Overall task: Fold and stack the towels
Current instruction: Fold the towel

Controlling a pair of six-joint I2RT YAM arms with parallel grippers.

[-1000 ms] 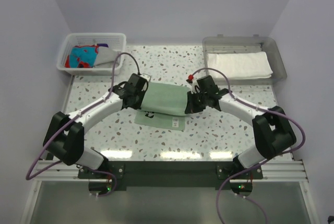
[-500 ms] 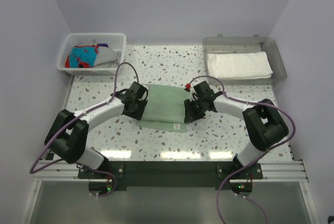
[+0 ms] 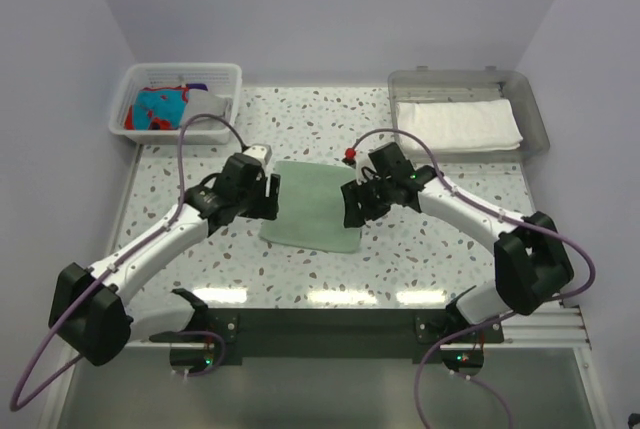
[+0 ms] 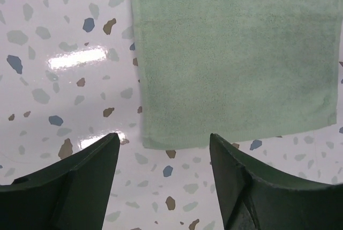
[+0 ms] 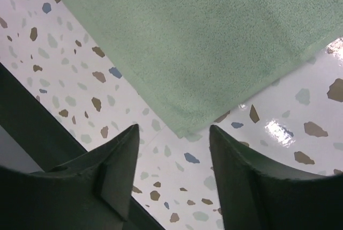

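- White slatted plastic basket (image 3: 226, 79), far left: one turquoise-and-red patterned towel (image 3: 155, 109), one grey towel (image 3: 207, 104), dark sliver, maybe a third.
- Left gripper (image 3: 268, 197): spread, empty, beside left edge of pale mint green towel (image 3: 312, 207).
- Mint towel: one, flat mid-worktop (image 3: 420, 249), near-square.
- Right gripper (image 3: 350, 211): spread, empty, beside right edge; both arms equally near.
- Clear grey plastic tray (image 3: 535, 119), far right: one white towel (image 3: 460, 124).

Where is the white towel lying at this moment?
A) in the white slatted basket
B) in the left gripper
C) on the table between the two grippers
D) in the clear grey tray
D: the white towel lies folded inside the clear grey tray.
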